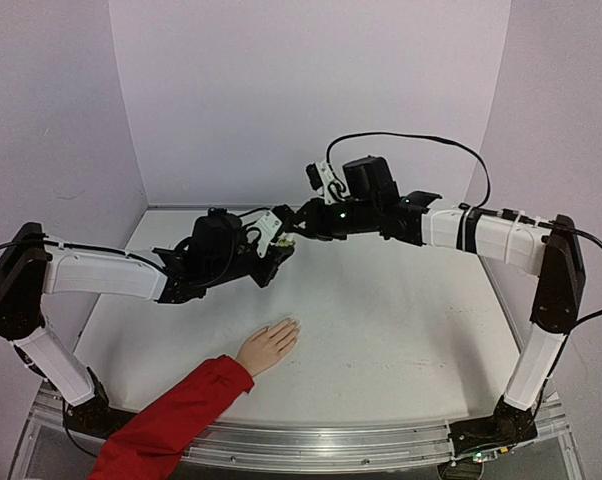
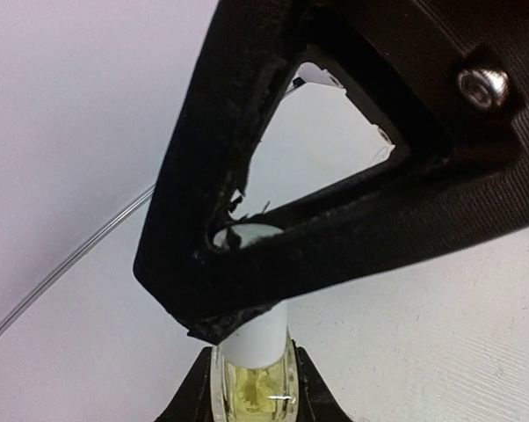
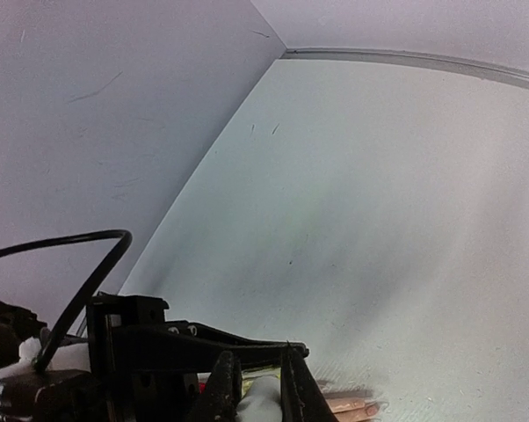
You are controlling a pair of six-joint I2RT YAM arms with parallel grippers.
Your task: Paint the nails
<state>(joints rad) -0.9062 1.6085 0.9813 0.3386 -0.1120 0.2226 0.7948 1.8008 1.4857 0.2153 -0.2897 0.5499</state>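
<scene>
A small yellow-green bottle point(image 2: 251, 391) with a white cap point(image 2: 254, 338) hangs in the air between both arms point(image 1: 288, 240). My left gripper point(image 2: 253, 367) is shut on the glass body. My right gripper point(image 3: 260, 389) is shut on the white cap point(image 3: 263, 406), and one of its black fingers point(image 2: 335, 237) crosses the left wrist view over the cap. The peach hand point(image 1: 269, 346) with a red sleeve point(image 1: 171, 420) lies flat on the table, nearer than the grippers. Its fingertips show in the right wrist view, with one pale nail point(image 3: 371, 409) visible.
The white table point(image 1: 401, 320) is walled in by pale panels at the back point(image 1: 311, 100) and both sides. A black cable point(image 3: 89, 272) loops by the right wrist. Metal rail point(image 1: 331, 440) runs along the near edge.
</scene>
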